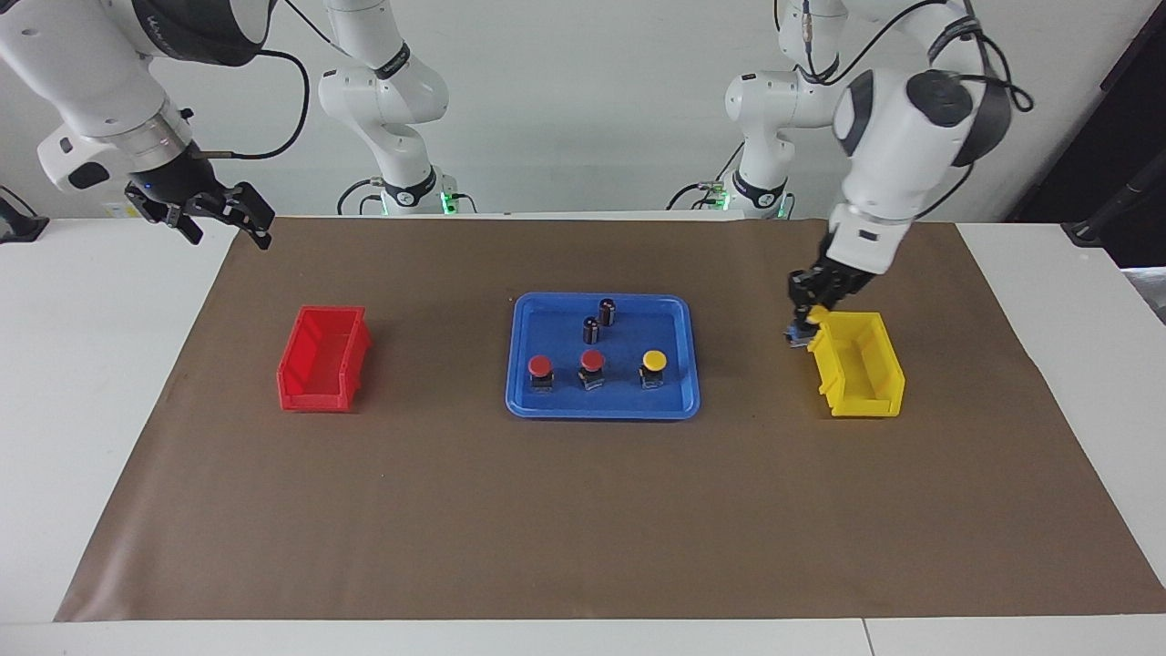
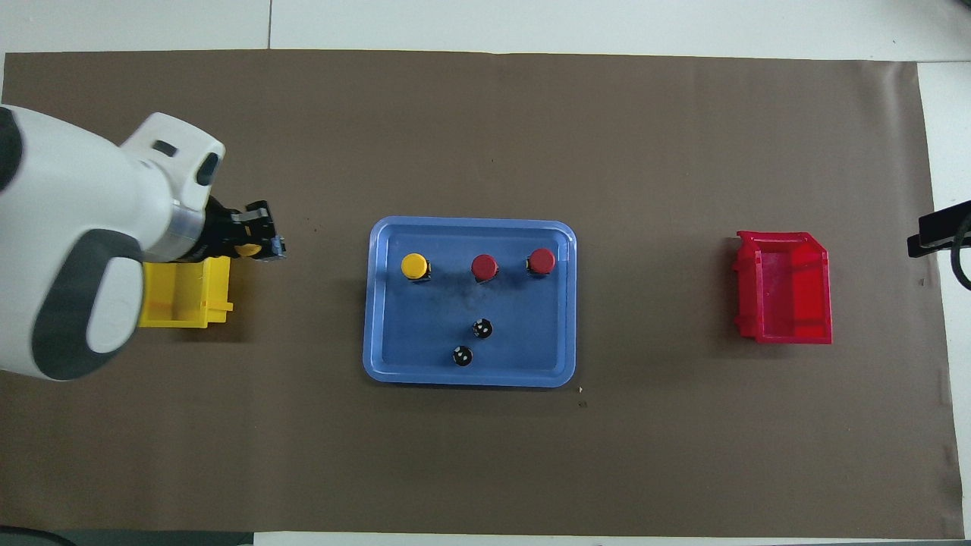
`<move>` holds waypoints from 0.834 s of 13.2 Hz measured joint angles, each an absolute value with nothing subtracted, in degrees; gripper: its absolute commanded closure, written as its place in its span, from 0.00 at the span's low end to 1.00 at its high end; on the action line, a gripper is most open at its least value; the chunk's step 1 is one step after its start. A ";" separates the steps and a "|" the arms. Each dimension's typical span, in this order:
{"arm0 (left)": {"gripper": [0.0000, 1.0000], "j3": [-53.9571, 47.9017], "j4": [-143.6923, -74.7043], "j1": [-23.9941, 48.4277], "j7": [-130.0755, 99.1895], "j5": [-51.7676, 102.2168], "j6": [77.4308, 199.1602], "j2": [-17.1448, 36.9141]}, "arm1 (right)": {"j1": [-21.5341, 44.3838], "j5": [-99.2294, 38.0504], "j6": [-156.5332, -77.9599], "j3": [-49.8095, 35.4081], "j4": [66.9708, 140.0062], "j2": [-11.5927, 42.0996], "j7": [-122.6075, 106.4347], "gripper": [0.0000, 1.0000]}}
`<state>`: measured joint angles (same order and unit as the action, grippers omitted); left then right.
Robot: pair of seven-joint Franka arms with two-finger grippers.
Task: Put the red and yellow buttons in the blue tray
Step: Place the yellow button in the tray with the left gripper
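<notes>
From the facing view, the left gripper (image 1: pixel 805 321) hangs high at the corner of the yellow bin (image 1: pixel 860 364) that lies nearest the blue tray (image 1: pixel 602 405), its fingers closed on a yellow button (image 1: pixel 816 315) whose cap shows just at the bin's rim. In the tray stand two red buttons (image 1: pixel 541 366) (image 1: pixel 592 361) and one yellow-capped button (image 1: pixel 654 361) in a row on the side farther from the robots, with two dark capless cylinders (image 1: pixel 607 311) (image 1: pixel 591 329) nearer the robots. The right gripper (image 1: pixel 211 217) waits raised over the table edge, fingers spread, well apart from the red bin (image 1: pixel 323 359). From overhead, the left gripper (image 2: pixel 262 241) clamps the yellow button (image 2: pixel 246 249) above the yellow bin's (image 2: pixel 186 292) corner, well apart from the blue tray (image 2: pixel 470 377). The right gripper's tip (image 2: pixel 938 235) shows at the edge past the red bin (image 2: pixel 783 290).
</notes>
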<state>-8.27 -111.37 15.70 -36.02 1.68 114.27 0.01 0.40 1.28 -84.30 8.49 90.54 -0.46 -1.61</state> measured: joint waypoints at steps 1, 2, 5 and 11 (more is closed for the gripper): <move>0.99 -8.39 -113.76 19.62 -40.17 1.68 118.14 1.35 | 0.42 1.37 -84.30 8.45 90.56 -0.46 -1.61 0.00; 0.99 -8.42 -115.79 22.19 -42.59 1.68 120.88 2.69 | 0.40 1.38 -84.30 8.45 90.65 -0.47 -1.61 0.00; 0.99 -8.31 -118.73 25.04 -45.46 1.68 124.79 5.38 | 0.43 1.38 -84.30 7.93 91.15 -0.48 -1.61 0.00; 0.34 -7.98 -120.14 27.79 -48.56 1.68 128.62 7.85 | 0.43 1.42 -84.49 7.77 91.15 -0.53 -1.61 0.00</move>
